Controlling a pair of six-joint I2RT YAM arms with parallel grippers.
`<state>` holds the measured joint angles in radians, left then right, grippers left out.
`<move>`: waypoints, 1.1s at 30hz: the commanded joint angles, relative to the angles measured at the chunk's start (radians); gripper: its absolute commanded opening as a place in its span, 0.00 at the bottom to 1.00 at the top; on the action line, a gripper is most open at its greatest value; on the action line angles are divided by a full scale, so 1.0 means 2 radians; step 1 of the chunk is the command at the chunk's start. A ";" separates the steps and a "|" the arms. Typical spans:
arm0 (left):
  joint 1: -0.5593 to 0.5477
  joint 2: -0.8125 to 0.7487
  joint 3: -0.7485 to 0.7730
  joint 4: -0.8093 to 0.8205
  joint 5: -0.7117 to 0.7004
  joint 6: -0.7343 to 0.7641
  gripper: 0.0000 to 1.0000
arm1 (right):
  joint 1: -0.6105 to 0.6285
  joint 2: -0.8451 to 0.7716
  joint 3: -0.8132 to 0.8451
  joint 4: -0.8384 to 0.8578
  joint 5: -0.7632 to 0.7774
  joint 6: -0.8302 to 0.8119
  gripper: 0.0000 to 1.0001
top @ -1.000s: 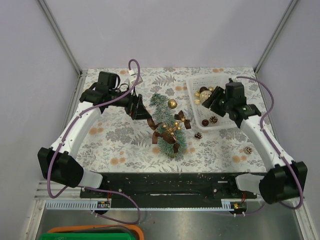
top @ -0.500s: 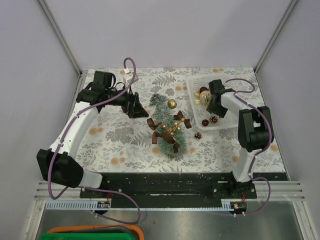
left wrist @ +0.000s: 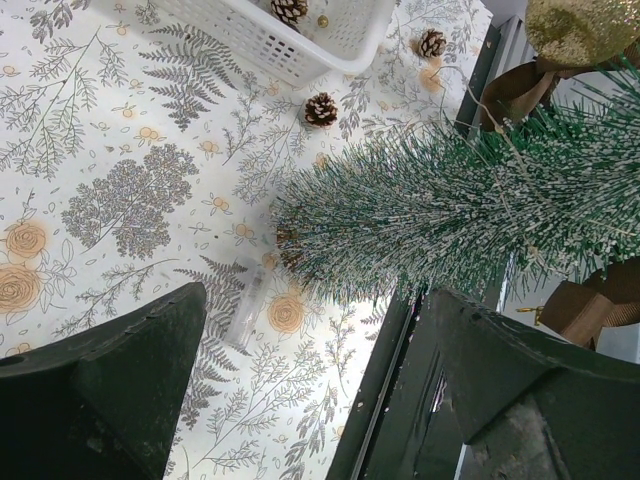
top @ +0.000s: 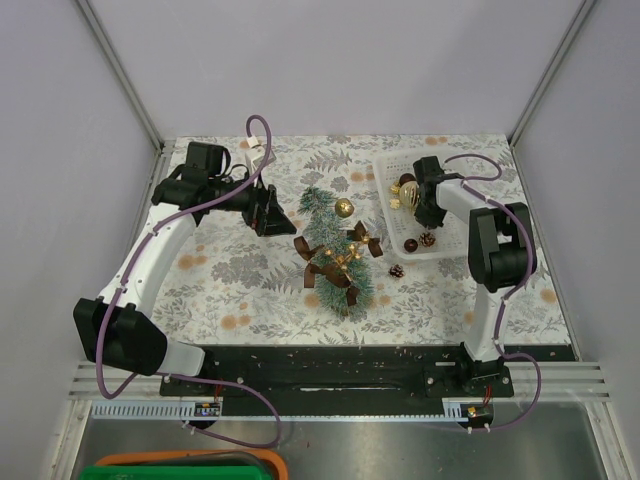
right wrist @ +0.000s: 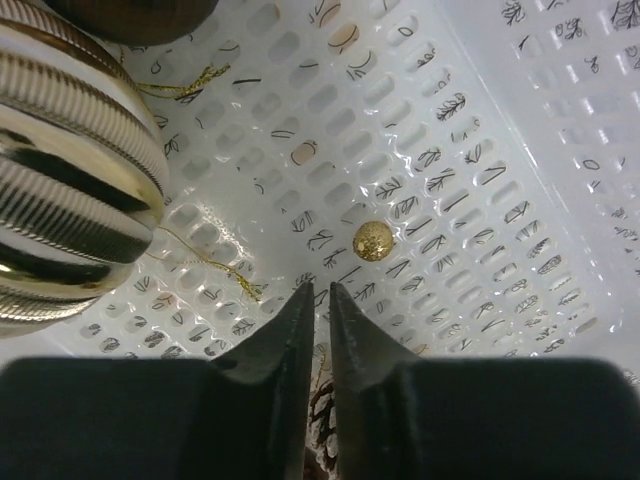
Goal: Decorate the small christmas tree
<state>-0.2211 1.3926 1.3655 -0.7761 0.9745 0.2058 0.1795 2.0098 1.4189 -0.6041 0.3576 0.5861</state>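
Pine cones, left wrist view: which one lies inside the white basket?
The topmost pine cone, beside a small gold ball; the other two lie on the tablecloth outside the basket.

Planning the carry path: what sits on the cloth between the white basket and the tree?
A small pine cone lies loose between the white basket and the small christmas tree, clearest in the left wrist view.

The left gripper (left wrist: 315, 300) is seen with its fingers (left wrist: 110, 390) spread wide. Just ahead of the gap, the frosted lower end of the small christmas tree (left wrist: 450, 210) is shown, its body stretching off to the right, where a gold glitter bauble (left wrist: 580, 30) and a brown bow (left wrist: 515, 90) are seen. Farther ahead, a pine cone (left wrist: 321, 108) is seen on the fern-printed cloth (left wrist: 130, 200), with the white basket (left wrist: 290, 45) beyond it.
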 commanded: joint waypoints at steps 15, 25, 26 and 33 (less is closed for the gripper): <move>0.009 -0.009 0.003 0.011 0.009 0.016 0.99 | -0.018 -0.132 -0.027 0.044 -0.012 0.012 0.00; 0.015 -0.013 -0.008 0.011 0.010 0.025 0.99 | -0.018 -0.170 -0.141 0.034 -0.117 0.007 0.72; 0.015 -0.013 -0.009 0.010 0.011 0.025 0.99 | -0.018 -0.167 -0.146 0.037 -0.117 0.005 0.73; 0.014 -0.013 -0.003 0.011 0.007 0.021 0.99 | -0.018 -0.113 -0.138 0.048 -0.129 0.005 0.69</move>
<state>-0.1978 1.3922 1.3479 -0.7765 0.9730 0.2317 0.1474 1.7401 1.1217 -0.5419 0.1192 0.5980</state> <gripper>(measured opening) 0.988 0.714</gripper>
